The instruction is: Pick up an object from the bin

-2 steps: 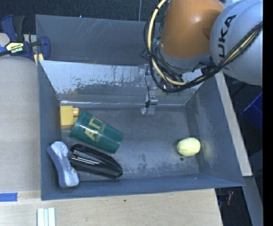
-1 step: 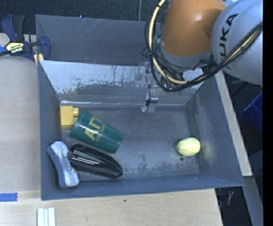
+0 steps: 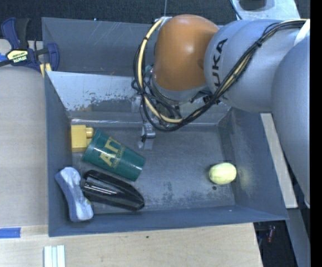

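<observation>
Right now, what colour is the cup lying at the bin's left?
The cup is dark green with gold lettering, clearest in the camera view.

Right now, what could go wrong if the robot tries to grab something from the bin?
The gripper hangs just beside the green cup, which lies on its side, so a nudge might roll it. The cup is crowded by a yellow block and a long black thing, so a grab there could bump or catch a neighbour. The yellow-green ball, alone on the right, could roll away if touched.
</observation>
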You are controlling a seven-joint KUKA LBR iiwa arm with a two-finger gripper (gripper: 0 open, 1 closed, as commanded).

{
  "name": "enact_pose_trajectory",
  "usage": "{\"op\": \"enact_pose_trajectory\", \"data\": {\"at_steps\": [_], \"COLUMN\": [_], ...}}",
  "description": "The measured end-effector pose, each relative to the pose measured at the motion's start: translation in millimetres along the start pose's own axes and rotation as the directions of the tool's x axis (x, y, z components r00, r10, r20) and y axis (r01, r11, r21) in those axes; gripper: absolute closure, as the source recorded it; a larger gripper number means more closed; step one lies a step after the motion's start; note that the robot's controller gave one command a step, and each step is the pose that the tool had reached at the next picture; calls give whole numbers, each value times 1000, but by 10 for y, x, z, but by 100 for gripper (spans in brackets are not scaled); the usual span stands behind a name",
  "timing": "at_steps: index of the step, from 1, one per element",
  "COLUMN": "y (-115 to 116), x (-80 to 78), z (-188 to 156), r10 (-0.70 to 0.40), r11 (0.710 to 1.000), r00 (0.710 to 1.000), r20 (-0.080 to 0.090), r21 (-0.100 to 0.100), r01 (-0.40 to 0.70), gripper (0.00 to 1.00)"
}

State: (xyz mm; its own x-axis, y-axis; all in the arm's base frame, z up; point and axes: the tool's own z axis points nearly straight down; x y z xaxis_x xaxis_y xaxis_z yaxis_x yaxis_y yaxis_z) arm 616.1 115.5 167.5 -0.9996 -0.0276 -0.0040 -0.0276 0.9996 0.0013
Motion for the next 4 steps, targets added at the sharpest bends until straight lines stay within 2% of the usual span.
{"op": "enact_pose_trajectory", "data": {"at_steps": [1, 2, 3, 4], "y": [33, 629, 653, 455], "x": [1, -59, 53, 147], "z": [594, 521, 606, 620], "r10": [-121, -71, -85, -143], "r11": [993, 998, 996, 990], "r00": [992, 997, 996, 990], "r20": [18, 26, 30, 8], "r21": [4, 3, -1, 2], "r01": [121, 71, 85, 143], "gripper": [0, 0, 0, 0]}}
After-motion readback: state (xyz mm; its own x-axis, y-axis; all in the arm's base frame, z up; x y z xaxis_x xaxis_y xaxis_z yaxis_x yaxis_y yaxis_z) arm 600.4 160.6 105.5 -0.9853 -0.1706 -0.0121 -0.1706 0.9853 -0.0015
